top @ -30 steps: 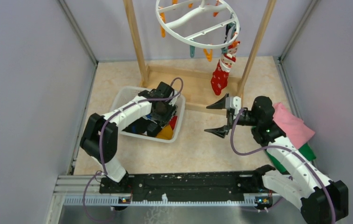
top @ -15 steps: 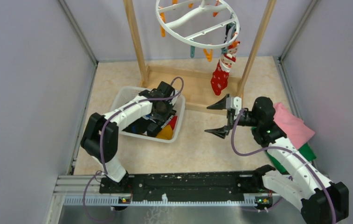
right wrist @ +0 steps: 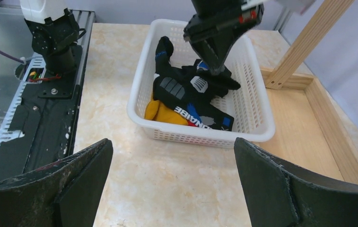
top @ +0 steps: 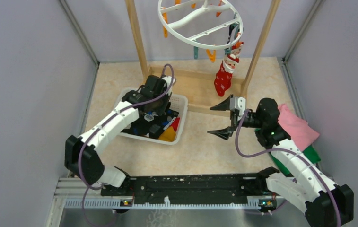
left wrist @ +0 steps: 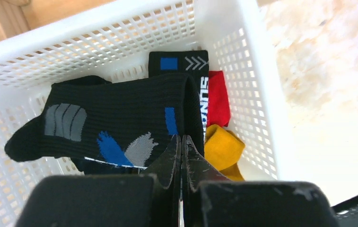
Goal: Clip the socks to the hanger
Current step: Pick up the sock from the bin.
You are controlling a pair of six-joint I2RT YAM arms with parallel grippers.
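The white ring hanger (top: 200,23) hangs at the top with orange and teal pegs; a red sock with white dots (top: 224,75) dangles from it. More socks lie in the white mesh basket (top: 182,100). My left gripper (left wrist: 181,138) is shut on the cuff of a black sock with blue and grey marks (left wrist: 120,113), which hangs from its tips (right wrist: 216,70) over the basket. Under it lie a yellow sock (left wrist: 222,146), a red sock (left wrist: 218,99) and another black sock (left wrist: 179,61). My right gripper (top: 211,121) stands wide open above the table (right wrist: 172,142), right of the basket, holding nothing.
The wooden rack frame (top: 141,42) stands behind the basket, its base boards (right wrist: 318,113) on the table. A pink cloth (top: 296,125) and a green cloth (top: 309,153) lie at the right beside my right arm. Grey walls close in on both sides.
My left gripper closed inside the basket on the black sock, then rose and drew back toward the rack with it. The right arm has not moved.
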